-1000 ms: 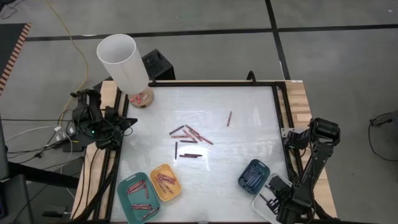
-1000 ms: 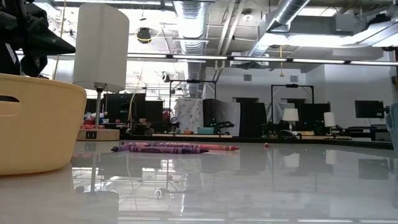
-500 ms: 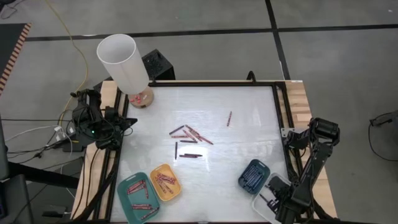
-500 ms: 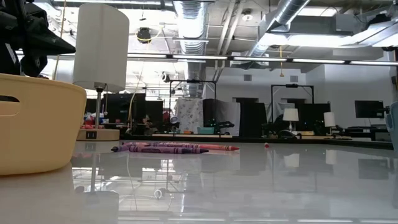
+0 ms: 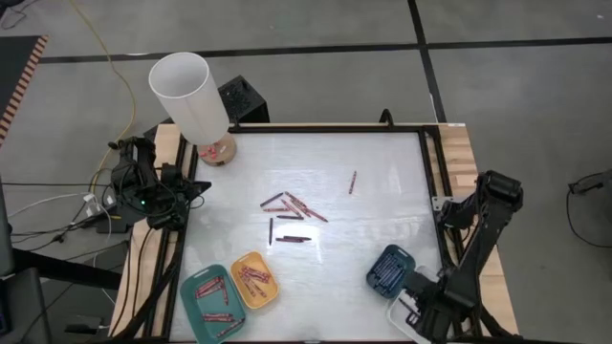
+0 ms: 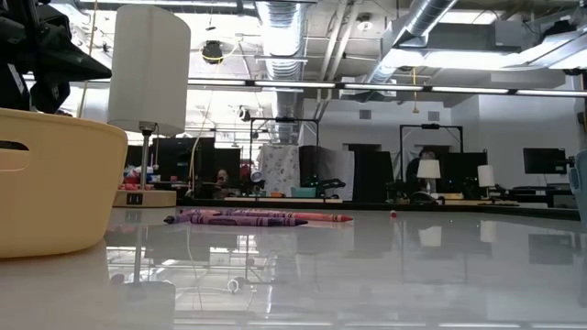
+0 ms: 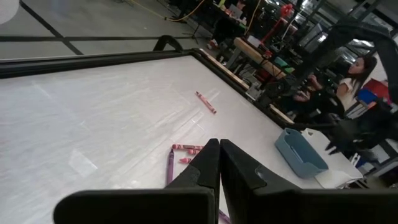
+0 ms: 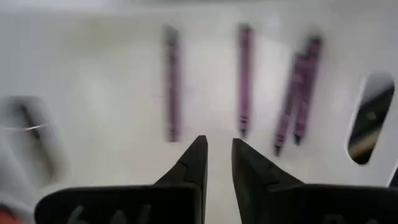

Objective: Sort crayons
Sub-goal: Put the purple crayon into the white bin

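1. A loose group of crayons (image 5: 290, 211) lies near the middle of the white table (image 5: 382, 205), with one lone crayon (image 5: 352, 182) apart to the right and farther back.
2. At the near left edge a teal tray (image 5: 203, 307) and a yellow tray (image 5: 255, 280) sit side by side and touching, each holding several reddish crayons.
3. At the near right a dark-blue tray (image 5: 389, 269) holds dark crayons; just beside it, in the near right corner, a white tray (image 5: 402, 311) holds purple crayons (image 8: 243, 81).
4. The right gripper (image 5: 417, 308) hangs over the white tray. In its wrist view its fingers (image 8: 194, 163) stand a little apart with nothing between them, and the purple crayons lie on the tray floor just past the tips.
5. The left gripper (image 7: 214, 149) is drawn back at the left side of the table, its fingers pressed together and empty, pointed across the table toward the loose crayons.
6. A tall white cylinder (image 5: 188, 96) on a wooden base (image 5: 219, 150) stands at the far left corner, well apart from the crayons.
7. A dark frame (image 5: 327, 127) runs along the table's far edge and down both sides; the right arm's base (image 5: 495, 196) sits outside the right rail.
8. A tangle of cables (image 5: 124, 196) lies beside the left arm, off the table.
9. The table between the loose crayons and the four trays is open white surface, as is the far right part around the lone crayon.
10. In the low view the yellow tray's wall (image 6: 50, 179) fills the left, blocking that side; the crayons show as a low row farther back.
11. In the left wrist view a person (image 7: 354, 68) sits in the room beyond the table.
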Tool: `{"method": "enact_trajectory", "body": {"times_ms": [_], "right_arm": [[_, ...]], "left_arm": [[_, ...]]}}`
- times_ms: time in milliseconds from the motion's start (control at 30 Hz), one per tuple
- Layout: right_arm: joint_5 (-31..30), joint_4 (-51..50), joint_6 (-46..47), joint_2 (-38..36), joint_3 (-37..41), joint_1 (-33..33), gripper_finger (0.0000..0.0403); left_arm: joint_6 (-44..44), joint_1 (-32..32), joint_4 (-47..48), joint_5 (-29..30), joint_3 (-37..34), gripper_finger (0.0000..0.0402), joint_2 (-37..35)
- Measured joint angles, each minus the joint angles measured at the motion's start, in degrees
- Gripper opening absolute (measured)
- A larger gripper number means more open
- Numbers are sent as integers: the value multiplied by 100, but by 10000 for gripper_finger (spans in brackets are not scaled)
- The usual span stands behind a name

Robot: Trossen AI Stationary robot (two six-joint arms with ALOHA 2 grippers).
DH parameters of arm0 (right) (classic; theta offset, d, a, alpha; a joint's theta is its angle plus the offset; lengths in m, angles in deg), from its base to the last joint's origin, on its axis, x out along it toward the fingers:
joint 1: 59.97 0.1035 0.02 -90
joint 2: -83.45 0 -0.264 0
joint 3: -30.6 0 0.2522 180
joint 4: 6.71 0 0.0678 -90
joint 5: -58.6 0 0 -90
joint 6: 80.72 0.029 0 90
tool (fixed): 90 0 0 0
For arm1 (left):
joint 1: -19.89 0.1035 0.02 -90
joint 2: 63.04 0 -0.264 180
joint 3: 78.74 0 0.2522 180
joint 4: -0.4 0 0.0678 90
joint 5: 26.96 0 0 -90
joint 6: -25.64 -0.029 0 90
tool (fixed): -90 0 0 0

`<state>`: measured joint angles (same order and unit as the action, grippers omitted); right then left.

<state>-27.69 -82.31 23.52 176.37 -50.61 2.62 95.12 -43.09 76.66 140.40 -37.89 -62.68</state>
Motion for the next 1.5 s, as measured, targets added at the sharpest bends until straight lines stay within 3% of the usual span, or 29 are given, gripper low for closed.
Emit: {"method": "enact_trajectory", "body": {"times_ms": [133, 233, 367, 433, 633, 833, 1167, 1500], "right_arm": [[-458, 2, -539, -465, -336, -411, 68], [-1260, 80, -1132, -815, -551, -816, 68], [-2682, 491, -2725, -1149, -712, -1452, 68], [-2997, 785, -3679, -1219, -729, -1821, 68], [-2790, 1446, -5963, -1101, -727, -3055, 68], [-1905, 2162, -7728, -711, -725, -4081, 73], [-816, 2842, -8959, 548, -718, -5043, 140], [-790, 3649, -9519, 1562, -718, -5316, 190]], "left_arm": [[0, 2, 0, 2, 0, 0, 0], [0, 1, -1, 2, 0, 0, -2], [0, 0, -2, 2, 0, 0, 0], [0, 1, -1, 2, 0, 0, 0], [0, 0, 0, 0, 0, 0, 0], [0, 0, 0, 2, 0, 0, -2], [0, 2, -1, 2, 0, 0, 0], [0, 1, 0, 1, 0, 0, -1]]}}
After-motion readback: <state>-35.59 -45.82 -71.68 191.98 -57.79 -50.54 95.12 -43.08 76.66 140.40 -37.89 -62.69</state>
